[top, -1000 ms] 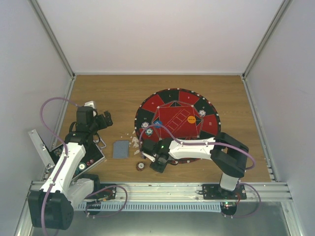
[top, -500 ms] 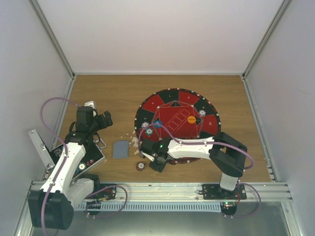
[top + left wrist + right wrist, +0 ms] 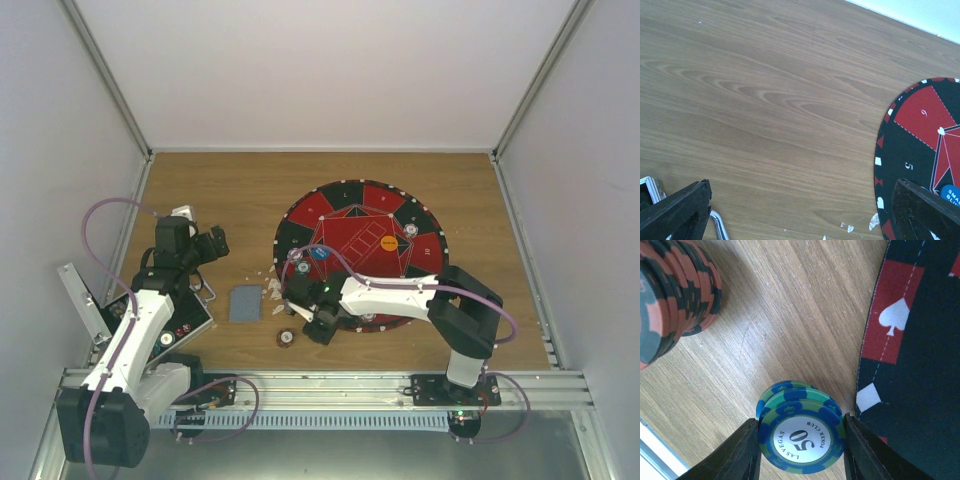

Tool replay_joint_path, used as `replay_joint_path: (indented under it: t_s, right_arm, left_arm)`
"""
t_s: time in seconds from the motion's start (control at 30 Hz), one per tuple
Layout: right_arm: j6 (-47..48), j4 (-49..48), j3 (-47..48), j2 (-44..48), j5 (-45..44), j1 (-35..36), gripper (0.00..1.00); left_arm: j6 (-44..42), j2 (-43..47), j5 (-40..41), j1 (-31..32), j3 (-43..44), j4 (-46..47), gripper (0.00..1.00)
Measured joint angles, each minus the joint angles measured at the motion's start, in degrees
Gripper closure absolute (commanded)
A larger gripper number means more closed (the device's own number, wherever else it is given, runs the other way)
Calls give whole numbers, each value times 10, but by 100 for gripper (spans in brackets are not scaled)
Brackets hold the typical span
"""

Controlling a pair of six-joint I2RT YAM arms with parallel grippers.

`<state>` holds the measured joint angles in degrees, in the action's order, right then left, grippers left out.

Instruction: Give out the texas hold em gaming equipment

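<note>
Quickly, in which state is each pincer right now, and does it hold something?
Left pincer: open, holding nothing.
Right pincer: closed on the teal chips.

The teal chips [image 3: 800, 437] had rims blocked in teal and blue around a white centre printed with a dark blue 50. The red chips [image 3: 675, 295] were banded salmon-red and black. The mat [image 3: 920, 365] was black with red panels, white dashed lines and a white spade. The table [image 3: 765, 100] was brown woodgrain. The cards [image 3: 244, 302] were grey-blue and the disc [image 3: 389, 228] was orange.
</note>
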<state>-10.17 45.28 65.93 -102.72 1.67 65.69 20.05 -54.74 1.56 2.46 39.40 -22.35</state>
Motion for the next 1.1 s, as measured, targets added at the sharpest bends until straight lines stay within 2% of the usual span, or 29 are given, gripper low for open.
replay_joint_path:
  t_s: [0.33, 0.83, 0.9, 1.0, 1.1]
  right_arm:
    - [8, -5, -4, 0, 19, -2, 63]
    - [17, -35, -34, -1, 2, 7, 45]
    - [18, -40, -38, 1, 3, 8, 45]
    - [18, -47, -43, 4, 2, 9, 54]
    - [19, -53, -45, 4, -4, 9, 68]
  left_arm:
    - [0, 0, 0, 0, 0, 0, 1]
    - [0, 0, 0, 0, -4, 0, 1]
    - [0, 0, 0, 0, -5, 0, 1]
    - [0, 0, 0, 0, -5, 0, 1]
    - [0, 0, 0, 0, -5, 0, 1]
